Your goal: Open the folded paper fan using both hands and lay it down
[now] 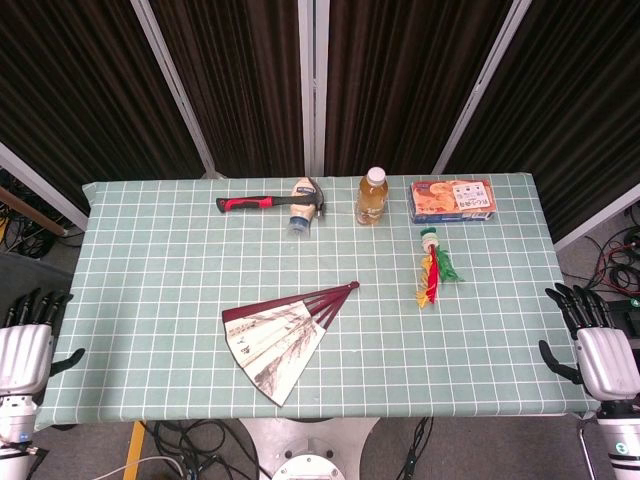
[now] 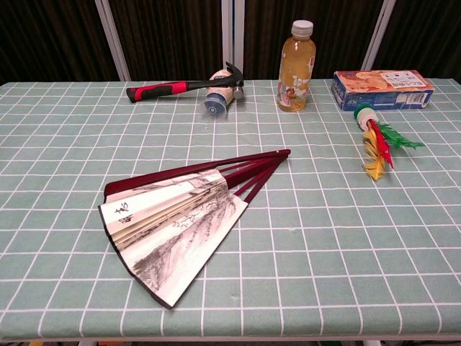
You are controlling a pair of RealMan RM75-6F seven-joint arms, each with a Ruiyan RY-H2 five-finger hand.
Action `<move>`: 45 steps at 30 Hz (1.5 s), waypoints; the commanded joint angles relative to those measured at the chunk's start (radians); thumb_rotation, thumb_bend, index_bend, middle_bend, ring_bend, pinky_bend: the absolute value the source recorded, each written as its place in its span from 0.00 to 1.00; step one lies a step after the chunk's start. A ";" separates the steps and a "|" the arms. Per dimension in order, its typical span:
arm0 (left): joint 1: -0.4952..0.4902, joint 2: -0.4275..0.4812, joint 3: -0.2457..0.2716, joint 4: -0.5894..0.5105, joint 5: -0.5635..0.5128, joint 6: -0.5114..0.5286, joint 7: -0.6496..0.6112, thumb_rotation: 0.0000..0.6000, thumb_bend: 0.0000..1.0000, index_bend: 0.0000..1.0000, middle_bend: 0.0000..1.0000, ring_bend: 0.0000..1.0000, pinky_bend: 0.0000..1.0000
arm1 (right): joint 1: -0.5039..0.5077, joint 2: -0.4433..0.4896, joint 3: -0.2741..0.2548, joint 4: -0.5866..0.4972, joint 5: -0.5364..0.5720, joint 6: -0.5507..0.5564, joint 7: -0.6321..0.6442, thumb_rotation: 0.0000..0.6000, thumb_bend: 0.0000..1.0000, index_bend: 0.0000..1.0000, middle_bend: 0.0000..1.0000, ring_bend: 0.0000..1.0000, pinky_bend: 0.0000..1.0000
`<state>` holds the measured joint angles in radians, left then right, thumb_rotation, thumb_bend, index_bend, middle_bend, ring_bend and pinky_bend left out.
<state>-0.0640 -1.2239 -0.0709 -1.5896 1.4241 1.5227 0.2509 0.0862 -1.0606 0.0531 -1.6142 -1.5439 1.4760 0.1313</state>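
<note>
The paper fan [image 1: 280,335] lies spread partway open on the green checked table [image 1: 150,280], its dark red ribs meeting at a pivot toward the upper right. The chest view shows the fan [image 2: 173,223] flat on the cloth, its ink-painted leaf facing up. My left hand [image 1: 25,345] hangs off the table's left edge, fingers apart and holding nothing. My right hand [image 1: 595,340] hangs off the right edge in the same way. Both hands are far from the fan and neither shows in the chest view.
Along the back stand a red-handled hammer [image 1: 270,203], a small bottle lying on its side [image 1: 301,210], an upright drink bottle [image 1: 372,196] and a snack box [image 1: 452,200]. A feathered shuttlecock [image 1: 435,266] lies at the right.
</note>
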 commanded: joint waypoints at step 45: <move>-0.831 -0.199 -0.183 0.160 -0.357 -0.997 -0.329 1.00 0.21 0.32 0.37 0.35 0.46 | 0.008 0.056 0.015 -0.039 0.000 0.015 -0.031 1.00 0.30 0.12 0.07 0.00 0.00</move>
<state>-0.8551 -1.3820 -0.2587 -1.4684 1.1150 0.5577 -0.1050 0.0943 -1.0043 0.0683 -1.6527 -1.5436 1.4915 0.1009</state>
